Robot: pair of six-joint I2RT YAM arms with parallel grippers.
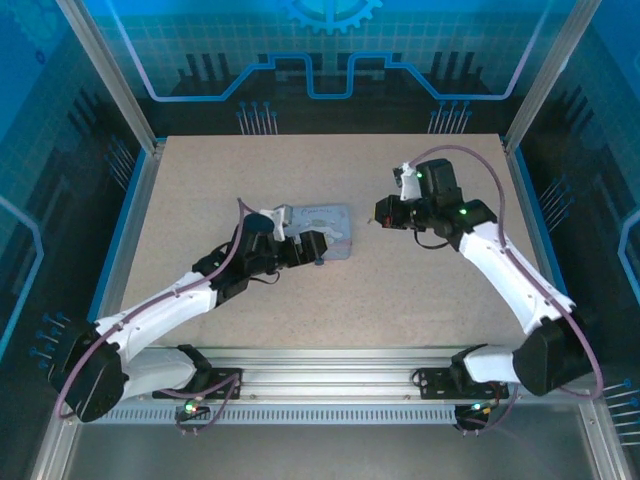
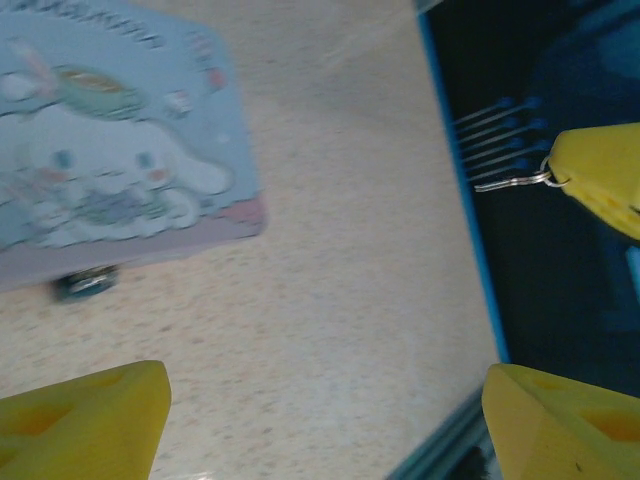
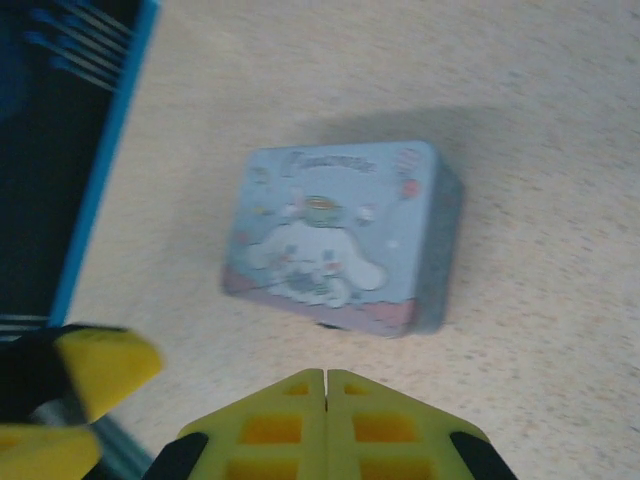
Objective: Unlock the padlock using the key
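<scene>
From above, my left gripper point(image 1: 303, 250) is at the near side of the blue tin point(image 1: 325, 222). My right gripper point(image 1: 383, 214) hangs just beside it, not touching.

My left wrist camera shows my left fingers point(image 2: 90, 420) spread wide. The padlock point(image 2: 88, 283) is at the tin's edge, and the key point(image 2: 512, 183) is pinched in my right gripper's tip.

My right wrist camera shows those fingers pressed together.
</scene>
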